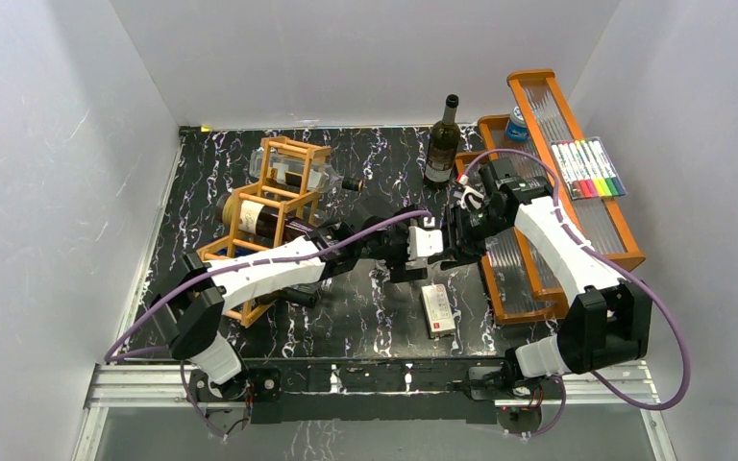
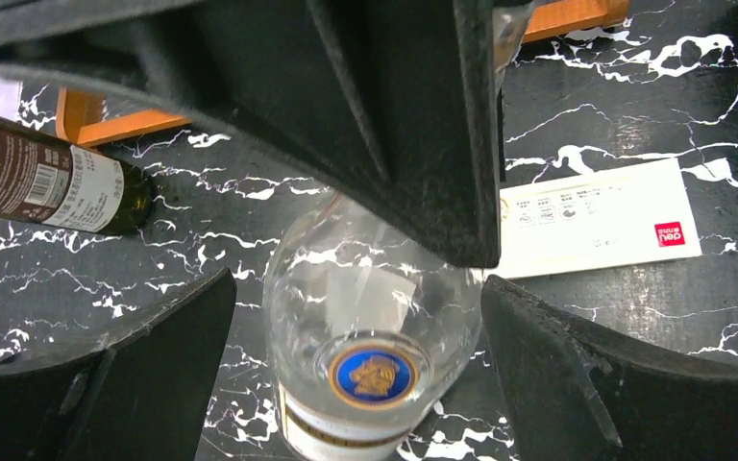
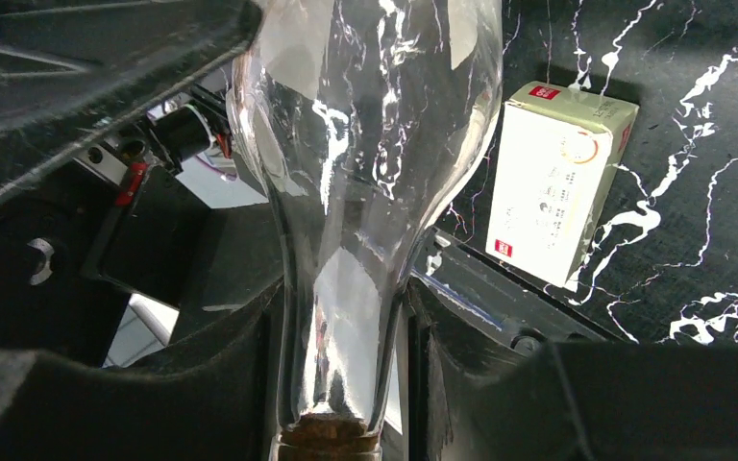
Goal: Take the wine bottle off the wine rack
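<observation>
The clear wine bottle (image 3: 365, 144) is held off the table at mid-table, away from the orange-brown wine rack (image 1: 286, 143) at the left. My right gripper (image 3: 346, 317) is shut on its neck just above the cork. My left gripper (image 2: 356, 288) stands open, its fingers on either side of the bottle's body (image 2: 375, 317) by the blue medallion and apart from the glass. In the top view both grippers (image 1: 442, 245) meet and hide the bottle. The rack holds another clear bottle (image 1: 298, 173) on top and a dark bottle (image 1: 259, 219) below.
A dark bottle (image 1: 441, 144) stands upright at the back. A white box (image 1: 438, 309) lies on the table just below the grippers. The orange-brown tiered tray (image 1: 625, 240) at the right carries markers (image 1: 588, 169) and a blue can (image 1: 517, 125). White walls enclose the table.
</observation>
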### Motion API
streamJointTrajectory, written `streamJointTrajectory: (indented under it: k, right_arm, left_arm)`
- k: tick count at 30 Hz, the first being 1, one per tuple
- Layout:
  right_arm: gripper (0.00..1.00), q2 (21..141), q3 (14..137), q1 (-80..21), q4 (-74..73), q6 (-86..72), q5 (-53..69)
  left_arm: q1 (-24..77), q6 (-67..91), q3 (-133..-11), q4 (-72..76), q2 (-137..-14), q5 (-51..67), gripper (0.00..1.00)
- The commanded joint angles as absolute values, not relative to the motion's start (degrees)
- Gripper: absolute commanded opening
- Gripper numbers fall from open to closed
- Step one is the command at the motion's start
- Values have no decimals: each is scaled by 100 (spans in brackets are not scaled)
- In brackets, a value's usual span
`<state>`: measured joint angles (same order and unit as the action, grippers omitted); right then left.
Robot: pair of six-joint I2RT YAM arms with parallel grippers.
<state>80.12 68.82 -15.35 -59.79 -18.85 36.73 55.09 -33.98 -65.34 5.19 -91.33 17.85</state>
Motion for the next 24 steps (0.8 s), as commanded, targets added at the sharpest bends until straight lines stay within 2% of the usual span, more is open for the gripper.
streamJointTrajectory:
  k: [1,9,12,15,18,24]
  right_arm:
    - [0,7846,7417,-1708,-5459,-1810,4473]
    - [0,7931,7490,-1835,-5458,-1804,4454]
    - [0,7953,7503,-1866,-5461,-1788,4429]
    - [13,7961,7501,-1888,-5445,-1746,4464]
    - [30,7941,7492,-1919,-5388,-1725,4498]
    - [62,7910,7530,-1951,-5200,-1731,4459]
  left_arm:
    - [5489,-3662,-6546,1151,-9172,2143,98]
    - [5485,-3520,-6388,1317,-9497,2347,98]
    - [5483,-3163,-6273,1683,-9518,2386,92]
    - [5478,-2713,-6102,2126,-9521,2316,76]
    - [5479,-2397,-5881,2551,-9474,2148,63]
    - [5481,-1942,-5330,3135,-9133,1761,49]
